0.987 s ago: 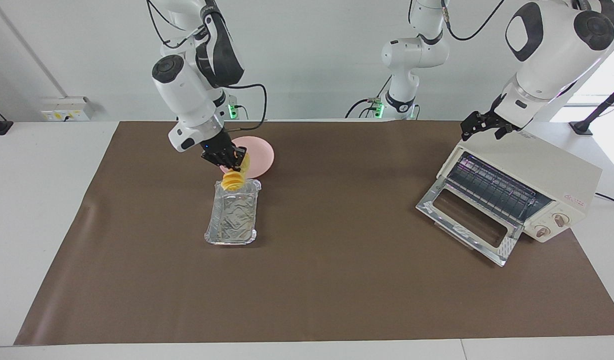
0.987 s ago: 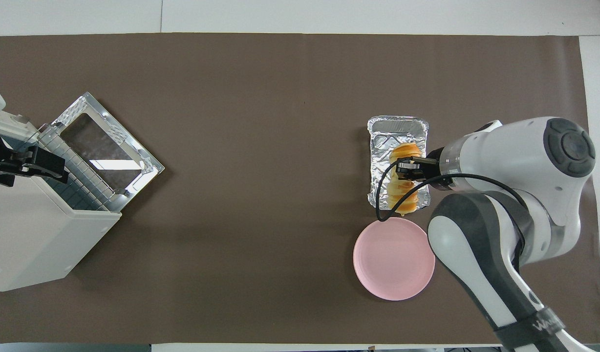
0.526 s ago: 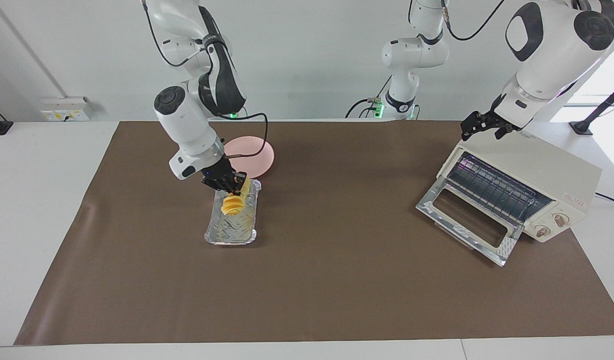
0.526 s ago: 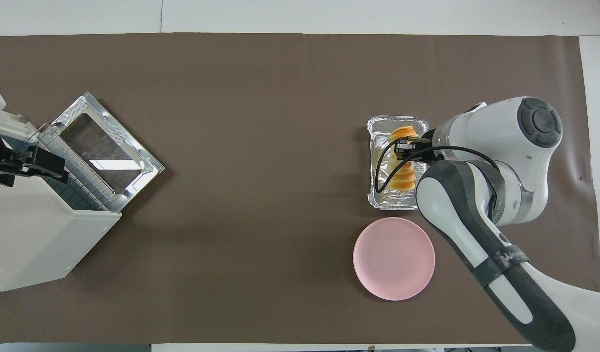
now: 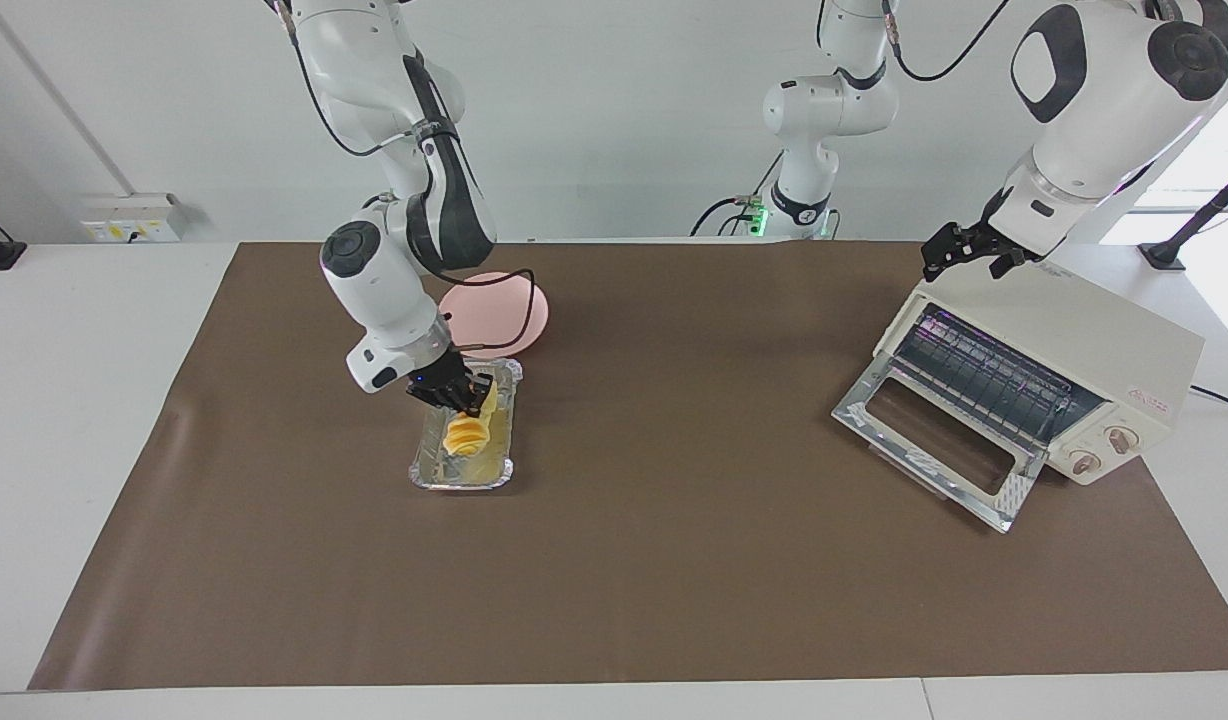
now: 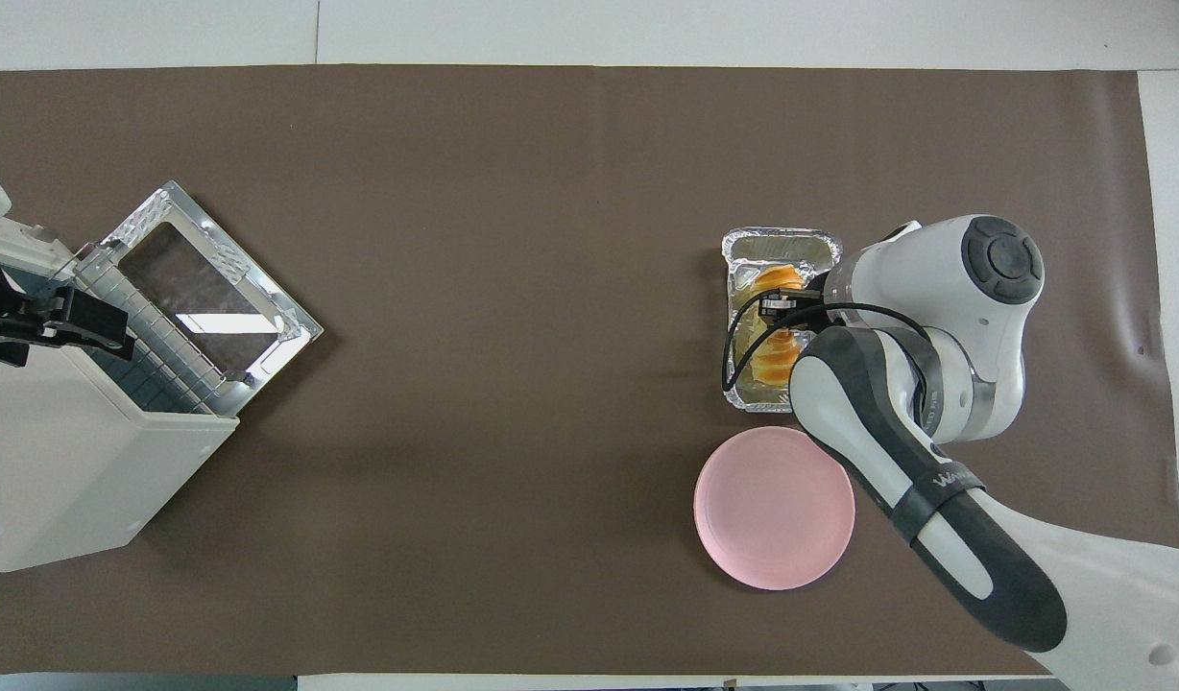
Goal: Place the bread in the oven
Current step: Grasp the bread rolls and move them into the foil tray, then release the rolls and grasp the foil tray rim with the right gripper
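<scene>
The bread [image 5: 466,432], a golden ridged loaf, slants down into a silver foil tray [image 5: 461,482], its lower end inside the tray walls. My right gripper [image 5: 464,395] is shut on the loaf's upper end. From overhead the bread [image 6: 774,357] shows lengthwise in the foil tray [image 6: 780,240], partly under the right gripper [image 6: 786,312]. The cream oven [image 5: 1104,340] stands at the left arm's end of the table, its glass door [image 5: 934,440] folded down and the wire rack showing. My left gripper [image 5: 959,250] waits open just over the oven's top, also seen over the oven [image 6: 61,451] from overhead.
A pink plate [image 5: 514,300] lies next to the foil tray, nearer to the robots. A brown mat [image 5: 674,560] covers the table. The open oven door [image 6: 205,278] sticks out toward the middle of the mat.
My right arm has come down and away from the plate with the bread, bringing the loaf from above the tray's near end into the tray. The left arm has not moved.
</scene>
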Controlling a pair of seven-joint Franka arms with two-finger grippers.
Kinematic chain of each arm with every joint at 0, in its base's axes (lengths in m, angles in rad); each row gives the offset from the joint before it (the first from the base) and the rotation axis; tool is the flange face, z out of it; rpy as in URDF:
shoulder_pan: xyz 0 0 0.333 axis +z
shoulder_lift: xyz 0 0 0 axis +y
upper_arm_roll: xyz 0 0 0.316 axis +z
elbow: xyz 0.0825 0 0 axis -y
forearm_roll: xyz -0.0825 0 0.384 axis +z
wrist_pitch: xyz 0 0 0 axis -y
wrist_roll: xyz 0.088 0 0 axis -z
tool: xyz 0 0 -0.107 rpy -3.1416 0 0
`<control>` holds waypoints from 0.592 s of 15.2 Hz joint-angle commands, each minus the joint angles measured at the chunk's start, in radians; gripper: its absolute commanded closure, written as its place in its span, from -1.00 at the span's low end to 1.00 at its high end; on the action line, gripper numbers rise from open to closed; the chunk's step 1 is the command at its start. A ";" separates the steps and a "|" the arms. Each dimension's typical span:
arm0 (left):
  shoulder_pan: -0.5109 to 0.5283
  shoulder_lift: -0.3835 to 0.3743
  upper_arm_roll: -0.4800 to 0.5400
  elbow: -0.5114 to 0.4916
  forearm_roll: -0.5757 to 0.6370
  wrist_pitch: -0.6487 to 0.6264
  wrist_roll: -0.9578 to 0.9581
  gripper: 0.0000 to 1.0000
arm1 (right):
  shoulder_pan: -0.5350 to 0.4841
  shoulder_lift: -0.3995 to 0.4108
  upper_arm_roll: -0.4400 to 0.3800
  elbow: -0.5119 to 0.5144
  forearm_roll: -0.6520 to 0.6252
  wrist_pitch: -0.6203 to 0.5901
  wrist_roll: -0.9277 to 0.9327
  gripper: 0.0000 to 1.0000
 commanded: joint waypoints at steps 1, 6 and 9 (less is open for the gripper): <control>0.004 -0.019 -0.002 -0.012 0.017 0.012 0.000 -1.00 | -0.003 0.001 0.002 -0.011 -0.003 0.031 -0.026 0.10; 0.004 -0.019 -0.002 -0.012 0.017 0.012 0.000 -1.00 | -0.004 0.000 0.002 0.009 -0.003 0.017 -0.024 -1.00; 0.004 -0.019 -0.002 -0.012 0.017 0.012 0.000 -1.00 | -0.024 -0.007 -0.002 0.058 -0.018 -0.055 -0.041 -1.00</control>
